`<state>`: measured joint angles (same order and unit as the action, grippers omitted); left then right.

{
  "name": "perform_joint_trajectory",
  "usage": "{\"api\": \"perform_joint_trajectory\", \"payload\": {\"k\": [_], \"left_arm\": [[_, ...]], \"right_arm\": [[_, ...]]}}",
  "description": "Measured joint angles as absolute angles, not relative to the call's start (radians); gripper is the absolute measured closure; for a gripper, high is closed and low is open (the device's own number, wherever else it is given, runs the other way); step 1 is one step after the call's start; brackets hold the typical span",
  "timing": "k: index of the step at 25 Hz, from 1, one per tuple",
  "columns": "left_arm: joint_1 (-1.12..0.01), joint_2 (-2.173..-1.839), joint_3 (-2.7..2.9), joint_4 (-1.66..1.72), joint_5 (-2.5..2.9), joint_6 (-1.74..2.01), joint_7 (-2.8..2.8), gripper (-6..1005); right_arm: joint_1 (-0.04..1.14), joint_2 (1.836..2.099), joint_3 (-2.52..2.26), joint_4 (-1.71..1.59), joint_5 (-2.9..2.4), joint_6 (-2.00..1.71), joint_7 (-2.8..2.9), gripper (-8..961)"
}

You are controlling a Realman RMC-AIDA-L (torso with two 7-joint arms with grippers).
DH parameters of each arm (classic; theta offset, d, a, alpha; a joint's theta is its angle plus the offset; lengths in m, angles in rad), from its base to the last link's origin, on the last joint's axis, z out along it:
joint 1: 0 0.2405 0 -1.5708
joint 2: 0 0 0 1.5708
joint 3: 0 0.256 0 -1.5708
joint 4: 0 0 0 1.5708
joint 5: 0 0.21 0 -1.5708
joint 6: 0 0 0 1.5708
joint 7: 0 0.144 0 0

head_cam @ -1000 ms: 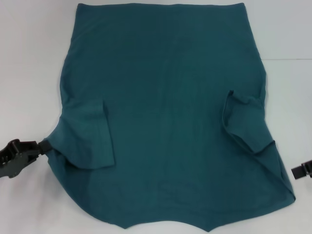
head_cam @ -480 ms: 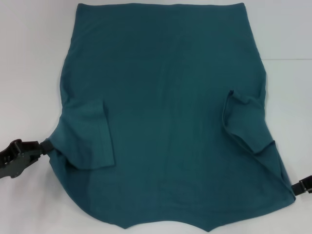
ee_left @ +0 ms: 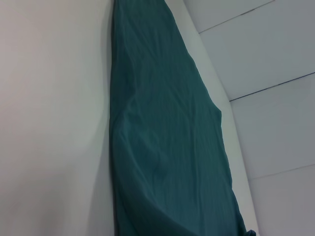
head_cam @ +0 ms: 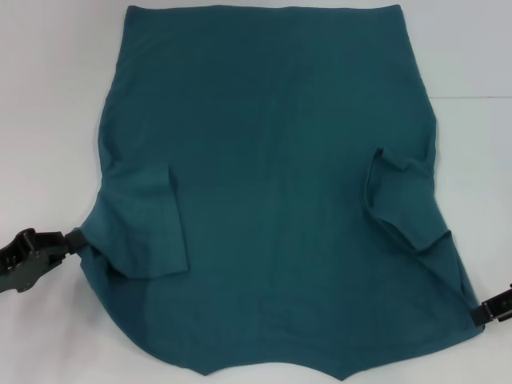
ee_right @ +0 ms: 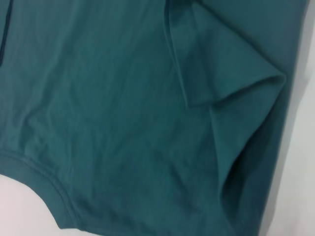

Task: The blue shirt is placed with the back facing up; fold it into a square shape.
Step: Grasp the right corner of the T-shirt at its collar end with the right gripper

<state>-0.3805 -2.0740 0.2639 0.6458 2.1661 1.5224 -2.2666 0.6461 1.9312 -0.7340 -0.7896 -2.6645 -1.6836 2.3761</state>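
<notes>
— So where is the blue shirt (head_cam: 272,184)?
— It lies flat on the white table (head_cam: 48,96), spread wide. It fills most of the middle. Its straight hem is at the far side and its curved neck edge is at the near side.
— What about the sleeves?
— Both are folded in on top of the shirt. The left sleeve (head_cam: 148,224) lies flat. The right sleeve (head_cam: 400,200) is a bit puffed up, with a pocket of air under it.
— Where is the left gripper (head_cam: 76,238)?
— At the left edge of the shirt, near the folded sleeve. Its tips touch the cloth there. It is pinching the cloth.
— And the right gripper (head_cam: 480,312)?
— Down at the near right corner of the shirt, right against the edge. Most of it is out of sight, so I cannot tell if it is gripping.
</notes>
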Motion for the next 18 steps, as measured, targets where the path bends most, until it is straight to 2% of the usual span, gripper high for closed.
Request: {"api": "perform_joint_trajectory", "payload": {"k": [18], "left_arm": [[-0.379,-2.074,0.264,0.644,2.166,1.523,-2.269,993]], "right_arm": [[0.656,1.941,-0.762,-0.741,-2.665,-1.624,2.381,360]]}}
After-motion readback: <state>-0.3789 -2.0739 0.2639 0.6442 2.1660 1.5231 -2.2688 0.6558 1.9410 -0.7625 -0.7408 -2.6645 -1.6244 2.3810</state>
